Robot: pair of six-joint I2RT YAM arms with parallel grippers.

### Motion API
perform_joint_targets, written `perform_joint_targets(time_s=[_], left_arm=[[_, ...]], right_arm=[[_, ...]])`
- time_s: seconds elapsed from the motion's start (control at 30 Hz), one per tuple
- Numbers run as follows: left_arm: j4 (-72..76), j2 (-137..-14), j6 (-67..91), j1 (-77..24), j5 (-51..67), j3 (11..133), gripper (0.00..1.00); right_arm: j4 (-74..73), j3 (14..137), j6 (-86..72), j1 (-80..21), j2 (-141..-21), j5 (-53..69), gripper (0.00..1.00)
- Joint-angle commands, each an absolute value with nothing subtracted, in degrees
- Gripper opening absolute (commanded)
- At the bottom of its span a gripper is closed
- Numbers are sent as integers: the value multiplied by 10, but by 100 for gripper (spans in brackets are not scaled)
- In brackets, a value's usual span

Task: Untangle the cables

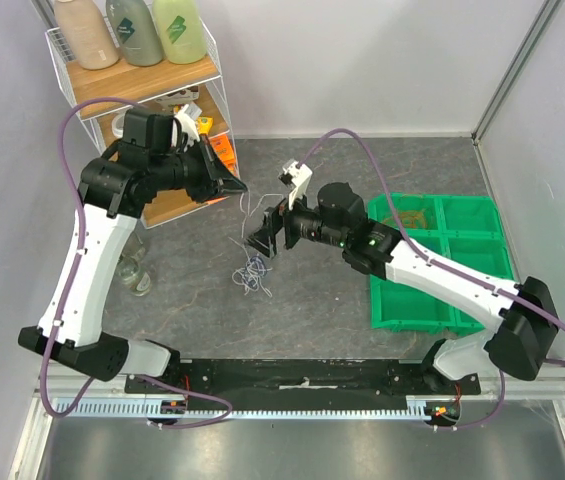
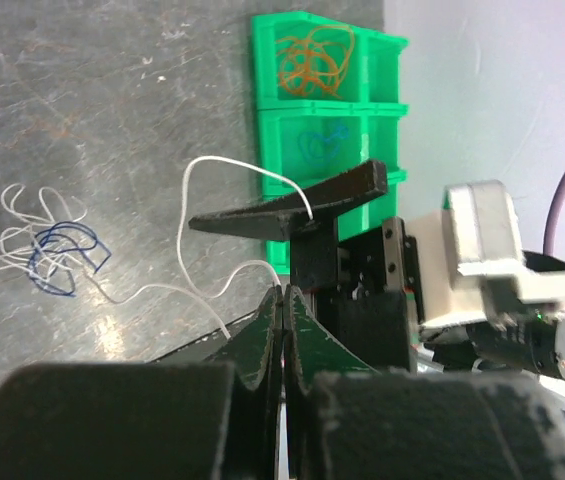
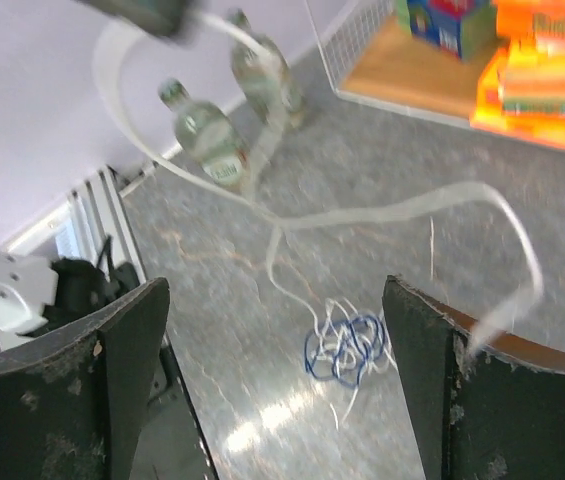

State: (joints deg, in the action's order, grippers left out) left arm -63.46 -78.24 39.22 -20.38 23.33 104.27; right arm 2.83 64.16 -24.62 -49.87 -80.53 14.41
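The cables lie as a small tangle of white and blue wires (image 1: 252, 272) on the grey table, also visible in the left wrist view (image 2: 42, 245) and the right wrist view (image 3: 347, 345). One white cable (image 3: 392, 215) rises out of the tangle to my left gripper (image 1: 236, 187), whose jaws (image 2: 284, 298) are shut on it above the table. The same cable loops on and rests against one finger (image 2: 302, 205) of my right gripper (image 1: 267, 232). In its own wrist view, the right gripper (image 3: 274, 295) is open wide above the tangle, with nothing between its fingers.
A green compartment bin (image 1: 374, 290) sits at the right; it holds orange wires (image 2: 314, 60) and blue wires (image 2: 322, 140). A wire shelf (image 1: 67, 75) with bottles and orange boxes (image 3: 542, 70) stands back left. Two glass bottles (image 1: 134, 268) stand by the left arm.
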Motion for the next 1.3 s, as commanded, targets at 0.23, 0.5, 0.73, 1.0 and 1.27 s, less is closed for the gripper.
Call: perform_joint_targets(time_s=[0.23, 0.5, 0.73, 1.0, 1.27], left_arm=[[-671, -841, 442, -204, 300, 1177, 2], [-681, -837, 368, -200, 221, 1219, 35], [-608, -652, 330, -199, 3, 946, 88], [-440, -575, 298, -200, 148, 637, 85], [-249, -616, 284, -238, 238, 532, 91]], right_arm=[[64, 793, -186, -542, -866, 29, 79], [35, 811, -246, -548, -881, -22, 0], [-84, 946, -353, -526, -890, -30, 0], [-113, 1084, -449, -508, -909, 13, 0], [-105, 1155, -483, -507, -918, 47, 0]])
